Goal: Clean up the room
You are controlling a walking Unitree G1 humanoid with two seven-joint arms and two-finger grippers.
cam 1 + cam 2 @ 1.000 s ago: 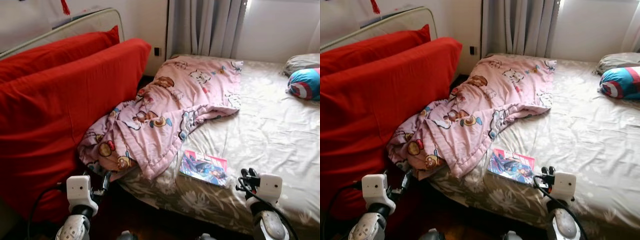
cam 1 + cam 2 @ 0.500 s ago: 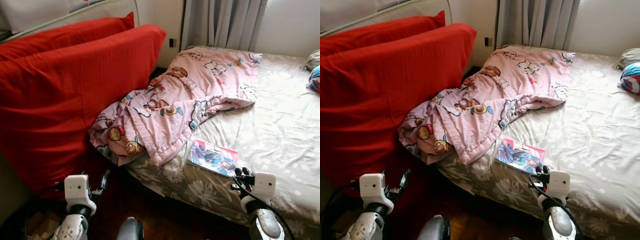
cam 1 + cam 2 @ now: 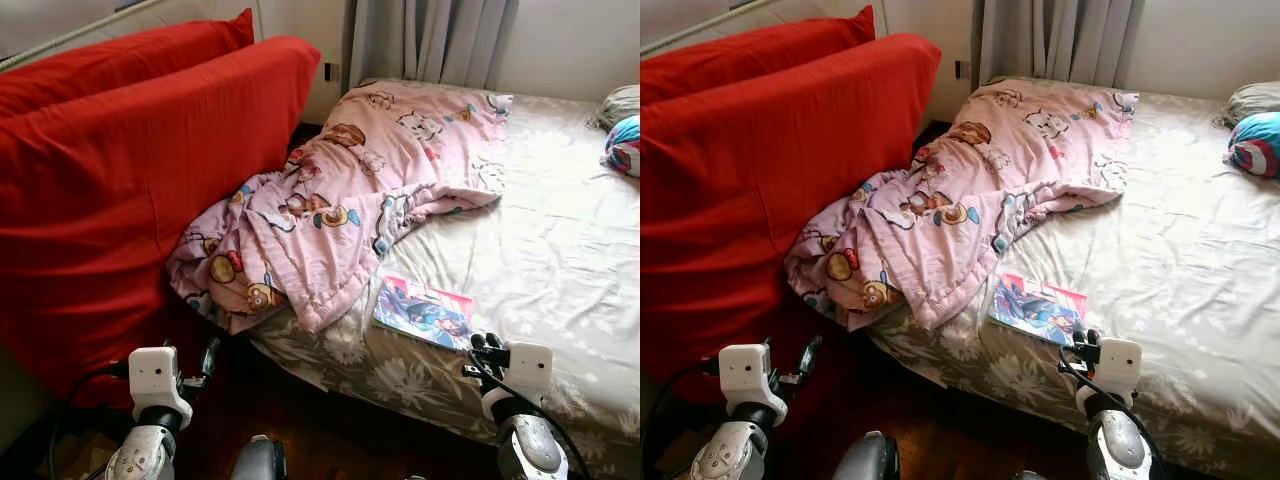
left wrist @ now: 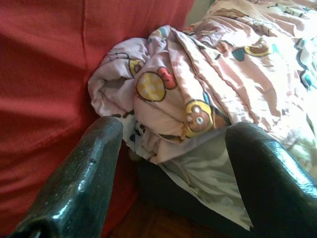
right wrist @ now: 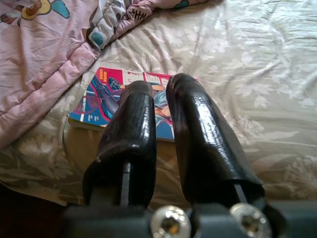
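The right gripper point(image 5: 161, 99), its two black fingers slightly apart with nothing between them, hovers at the bed's near edge just short of a thin colourful illustrated book point(image 3: 423, 311). That book lies flat on the beige floral bedsheet point(image 3: 560, 260). The left gripper point(image 4: 171, 148), fingers spread wide, points at the crumpled pink cartoon-print quilt point(image 3: 330, 210) spilling over the bed's near-left corner against large red cushions point(image 3: 120, 190).

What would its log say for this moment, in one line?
left gripper: open, facing pink blanket | right gripper: slightly open, near comic book | bed

Daylit from window, sharp, dark floor shadows
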